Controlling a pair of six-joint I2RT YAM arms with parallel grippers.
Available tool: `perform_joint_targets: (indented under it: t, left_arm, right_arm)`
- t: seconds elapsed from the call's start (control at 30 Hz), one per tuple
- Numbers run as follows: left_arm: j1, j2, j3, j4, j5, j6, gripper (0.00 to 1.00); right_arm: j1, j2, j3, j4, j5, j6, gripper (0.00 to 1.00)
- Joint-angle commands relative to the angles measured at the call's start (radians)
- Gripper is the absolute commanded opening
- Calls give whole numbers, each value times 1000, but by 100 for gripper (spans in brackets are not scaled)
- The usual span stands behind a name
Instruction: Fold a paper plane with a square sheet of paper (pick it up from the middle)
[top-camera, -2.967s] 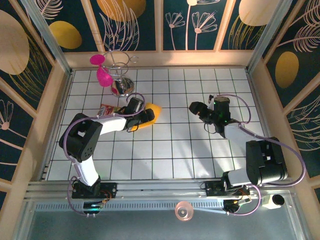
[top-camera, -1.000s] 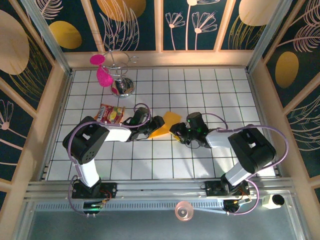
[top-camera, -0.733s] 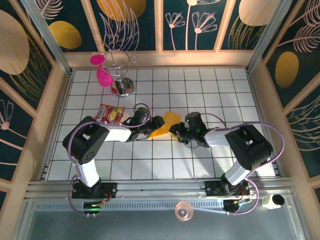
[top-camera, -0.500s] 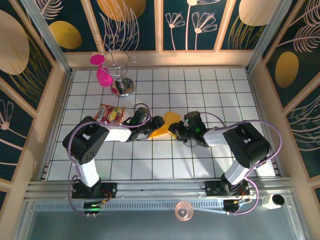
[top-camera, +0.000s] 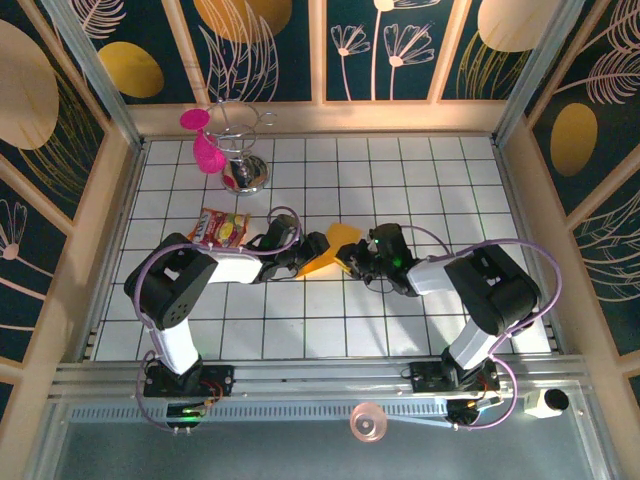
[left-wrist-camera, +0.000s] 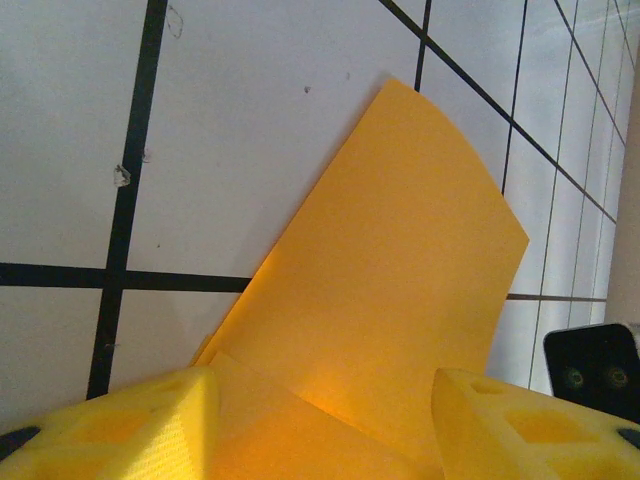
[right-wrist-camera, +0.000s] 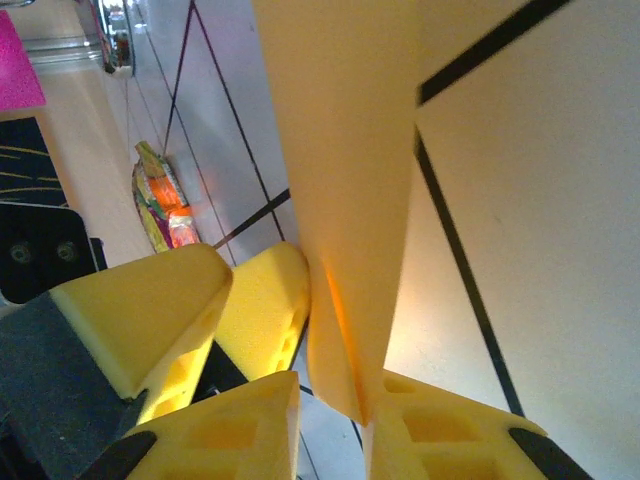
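Observation:
The square sheet of paper (top-camera: 338, 240) is plain orange-yellow and bowed, standing off the tiles mid-table. My left gripper (top-camera: 320, 248) comes at it from the left. In the left wrist view the paper (left-wrist-camera: 400, 270) fills the gap of that gripper (left-wrist-camera: 325, 405), a folded flap lying between the two yellow fingers (left-wrist-camera: 110, 425). My right gripper (top-camera: 349, 258) meets it from the right. In the right wrist view a creased corner of the paper (right-wrist-camera: 345, 150) dips into that gripper (right-wrist-camera: 335, 425), against one finger (right-wrist-camera: 450, 435), with a narrow gap on the other side. The left fingers (right-wrist-camera: 265, 300) show just behind.
A red-and-yellow snack packet (top-camera: 222, 227) lies left of the left arm's wrist. A chrome wire stand (top-camera: 243, 170) with pink pieces (top-camera: 205, 150) stands at the back left. Wooden walls fence the tiled table (top-camera: 420, 170). A pink ring (top-camera: 368, 422) rests on the near rail.
The left gripper carried the paper rightward to the middle. The right arm swung in from the right, reached the paper's corner, and its jaws have been narrowing round it.

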Motion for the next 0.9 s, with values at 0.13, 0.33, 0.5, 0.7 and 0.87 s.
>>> perform_joint_targets:
  t: [0.13,0.33,0.5,0.7,0.87]
  left_arm:
    - [-4,-31,11,-88,-9,24,59]
    - [-4,-90,21,-101,-47,167,63]
    - [-7,-200,-9,-90,-113,347,66]
    - [-34,-298,-74,-54,-191,585,70]
    - [-77,-318,-93,-47,-251,729,70]
  right_arm:
    - [10,30,-10,51,1,45,14]
    - [5,10,-7,27,17,30,0]
    - [-14,-44,15,-60,42,-9,0]
    - [-25,-87,41,-157,32,-26,0]
    - [-79,-110,64,-219,6,-21,0]
